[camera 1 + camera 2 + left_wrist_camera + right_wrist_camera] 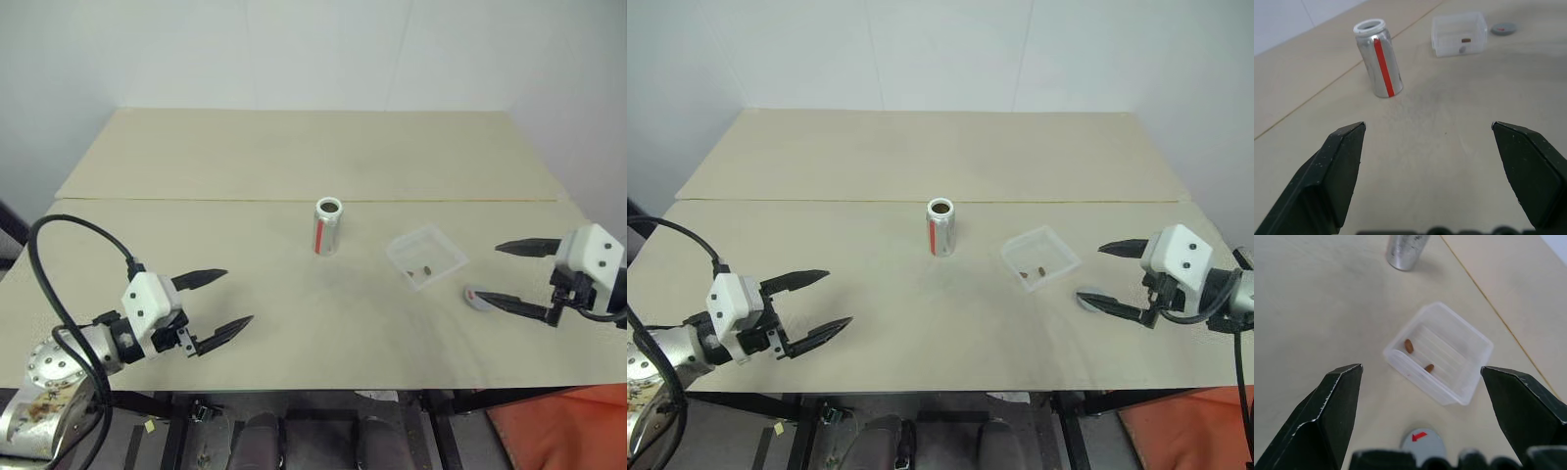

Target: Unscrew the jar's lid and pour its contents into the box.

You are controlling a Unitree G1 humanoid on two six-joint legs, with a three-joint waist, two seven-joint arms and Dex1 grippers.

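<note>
We count one jar (327, 226), upright and uncapped, mid-table (294, 157); one box (425, 257) toward the right edge holding two contents (1418, 356); one lid (477, 297) just beyond. Our left gripper (219, 301) and right gripper (510, 274) gape wide, empty.

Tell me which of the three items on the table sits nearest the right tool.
The lid, lying flat just beside the right tool. The box is farther away, and the jar farthest.

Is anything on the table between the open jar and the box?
Nothing visible does: bare table lies between the upright jar and the box, which already holds two brown bits. The lid lies beyond the box.
</note>
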